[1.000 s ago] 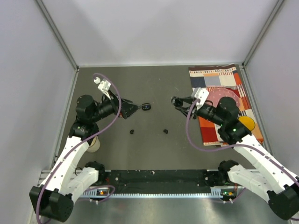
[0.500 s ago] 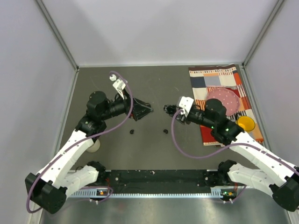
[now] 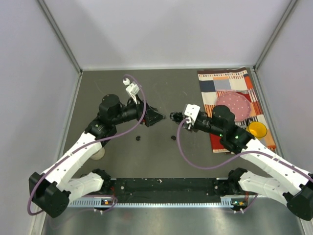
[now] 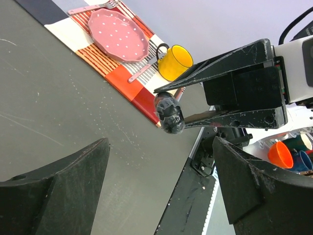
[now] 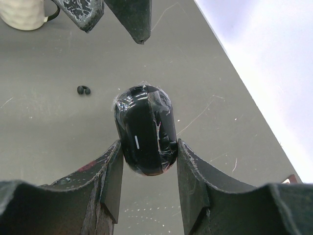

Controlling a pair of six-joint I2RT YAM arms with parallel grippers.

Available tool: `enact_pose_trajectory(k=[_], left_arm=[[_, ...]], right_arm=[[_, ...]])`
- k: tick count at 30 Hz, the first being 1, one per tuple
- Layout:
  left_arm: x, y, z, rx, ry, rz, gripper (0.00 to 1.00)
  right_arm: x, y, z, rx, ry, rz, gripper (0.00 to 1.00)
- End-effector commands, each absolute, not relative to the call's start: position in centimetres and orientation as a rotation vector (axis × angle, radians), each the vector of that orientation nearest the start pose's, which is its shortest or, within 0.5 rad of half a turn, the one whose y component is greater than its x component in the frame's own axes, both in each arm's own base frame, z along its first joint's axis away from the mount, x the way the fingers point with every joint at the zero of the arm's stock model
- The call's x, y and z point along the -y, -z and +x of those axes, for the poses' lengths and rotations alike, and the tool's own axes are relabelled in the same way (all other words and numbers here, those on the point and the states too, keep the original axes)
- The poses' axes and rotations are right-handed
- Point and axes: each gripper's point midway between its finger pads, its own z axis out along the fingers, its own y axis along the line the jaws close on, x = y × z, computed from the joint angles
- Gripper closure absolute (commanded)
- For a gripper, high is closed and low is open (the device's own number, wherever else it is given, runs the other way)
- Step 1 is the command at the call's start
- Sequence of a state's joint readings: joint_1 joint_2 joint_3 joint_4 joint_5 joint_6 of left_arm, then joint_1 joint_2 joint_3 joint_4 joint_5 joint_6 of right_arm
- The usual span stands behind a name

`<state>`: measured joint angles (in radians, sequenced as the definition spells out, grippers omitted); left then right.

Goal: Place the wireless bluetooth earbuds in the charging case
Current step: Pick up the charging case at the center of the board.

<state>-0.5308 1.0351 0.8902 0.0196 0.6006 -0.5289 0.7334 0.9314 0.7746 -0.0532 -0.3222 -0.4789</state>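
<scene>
While the right gripper (image 3: 175,116) clamps the case (image 5: 145,129), the left gripper (image 3: 155,117) gapes at its nine o'clock; on the table (image 3: 161,93) one earbud (image 3: 173,137) lies at six, a second earbud (image 3: 138,138) at eight.

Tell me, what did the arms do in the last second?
Both arms swung inward. The left gripper moved right, jaws open, and now hides the small black pod that lay ahead of it. The right gripper moved left, still clamped on the charging case; the tips nearly meet. The two loose earbuds stayed put.
</scene>
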Motion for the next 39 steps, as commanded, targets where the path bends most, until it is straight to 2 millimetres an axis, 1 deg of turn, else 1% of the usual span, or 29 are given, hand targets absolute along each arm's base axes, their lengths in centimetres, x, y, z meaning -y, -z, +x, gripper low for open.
enact_pose_trajectory(k=[1, 6, 11, 14, 15, 16, 21, 24, 25, 28, 29, 31, 32, 34, 35, 37, 38, 39], left_arm=[[27.9, -33.2, 23.2, -1.693, 1.291, 0.525, 0.09], [28.9, -33.0, 22.7, -1.695, 1.323, 0.559, 0.1], [29.7, -32.2, 23.2, -1.722, 1.312, 0.553, 0.12], [30.2, -31.7, 23.5, -1.741, 1.31, 0.549, 0.16], [30.3, -31.6, 23.4, -1.743, 1.313, 0.555, 0.19], [30.6, -31.3, 23.4, -1.752, 1.318, 0.563, 0.21], [31.5, -30.5, 23.4, -1.776, 1.337, 0.583, 0.31], [31.8, -30.1, 23.3, -1.784, 1.346, 0.591, 0.41], [31.8, -30.2, 23.3, -1.782, 1.348, 0.593, 0.51], [31.9, -29.8, 23.4, -1.788, 1.347, 0.603, 0.62], [31.9, -29.7, 23.3, -1.788, 1.347, 0.61, 0.69], [32.0, -29.7, 23.2, -1.776, 1.347, 0.625, 0.75], [32.0, -29.6, 23.2, -1.774, 1.345, 0.628, 0.82], [32.0, -29.6, 23.1, -1.757, 1.337, 0.645, 0.88], [31.9, -29.5, 23.1, -1.75, 1.33, 0.648, 0.89], [31.6, -29.9, 23.1, -1.705, 1.308, 0.664, 0.91], [31.5, -29.5, 23.0, -1.706, 1.298, 0.664, 0.92], [31.1, -29.8, 23.1, -1.68, 1.274, 0.664, 0.95]], right_arm=[[-26.7, -29.3, 23.0, -1.235, -0.481, -1.18, 1.0], [-27.0, -29.5, 22.9, -1.228, -0.502, -1.175, 1.0], [-27.4, -29.2, 22.7, -1.237, -0.518, -1.181, 1.0], [-27.6, -29.1, 22.6, -1.244, -0.53, -1.179, 1.0], [-27.6, -29.1, 22.6, -1.247, -0.532, -1.179, 1.0], [-27.7, -29.5, 22.7, -1.23, -0.533, -1.167, 1.0], [-27.9, -29.5, 22.6, -1.229, -0.539, -1.17, 1.0], [-28.0, -29.5, 22.6, -1.226, -0.54, -1.17, 1.0], [-28.1, -29.6, 22.7, -1.226, -0.542, -1.17, 1.0], [-28.2, -29.5, 22.5, -1.224, -0.545, -1.173, 1.0], [-28.3, -29.6, 22.5, -1.222, -0.549, -1.174, 1.0], [-28.4, -29.9, 22.3, -1.21, -0.554, -1.174, 1.0], [-28.5, -29.9, 22.2, -1.207, -0.56, -1.173, 1.0], [-28.5, -30.0, 22.2, -1.201, -0.559, -1.171, 0.98], [-28.5, -30.1, 22.2, -1.2, -0.562, -1.163, 0.95], [-28.5, -30.3, 22.3, -1.195, -0.56, -1.156, 0.91], [-28.5, -30.5, 22.3, -1.191, -0.563, -1.145, 0.84], [-28.5, -30.6, 22.3, -1.193, -0.565, -1.138, 0.79]])
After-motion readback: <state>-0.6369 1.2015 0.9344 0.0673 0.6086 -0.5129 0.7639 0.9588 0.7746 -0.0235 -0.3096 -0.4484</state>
